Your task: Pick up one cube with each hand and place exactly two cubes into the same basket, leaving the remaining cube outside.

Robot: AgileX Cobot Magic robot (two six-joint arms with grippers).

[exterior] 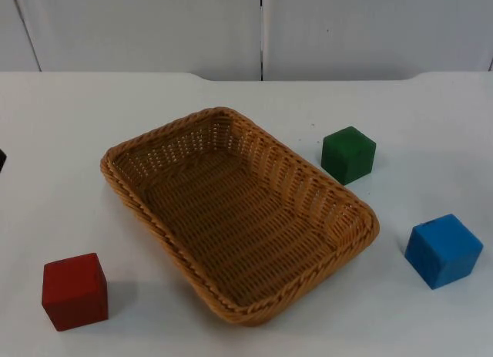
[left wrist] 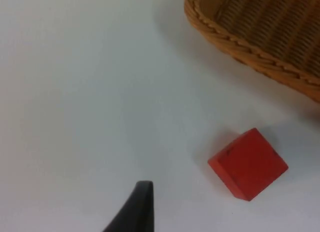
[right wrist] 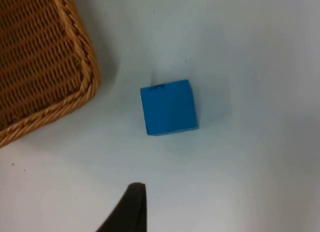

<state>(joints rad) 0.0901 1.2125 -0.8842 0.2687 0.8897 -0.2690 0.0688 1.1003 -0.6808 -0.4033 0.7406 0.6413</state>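
- Top view: a woven tan basket (exterior: 239, 214), rectangular and set at a slant, sits mid-worktop with nothing in it. A red cube (exterior: 75, 291) lies off its near left corner, a green cube (exterior: 348, 154) just beside its far right side, and a blue cube (exterior: 443, 250) further to the right, apart from the basket. All three rest on the white worktop (exterior: 62, 141), which ends at a grey partition wall (exterior: 139, 25).
- Left wrist view: the left gripper (left wrist: 136, 207) hovers above the bare worktop, one black fingertip visible; whether its fingers are spread or closed I cannot tell. The red cube lies near it, with the basket's braided rim beyond.
- Right wrist view: the right gripper (right wrist: 130, 207) hangs over the worktop short of the blue cube, which lies beside the basket's corner; its finger state cannot be told. A sliver of the green cube shows at the edge.
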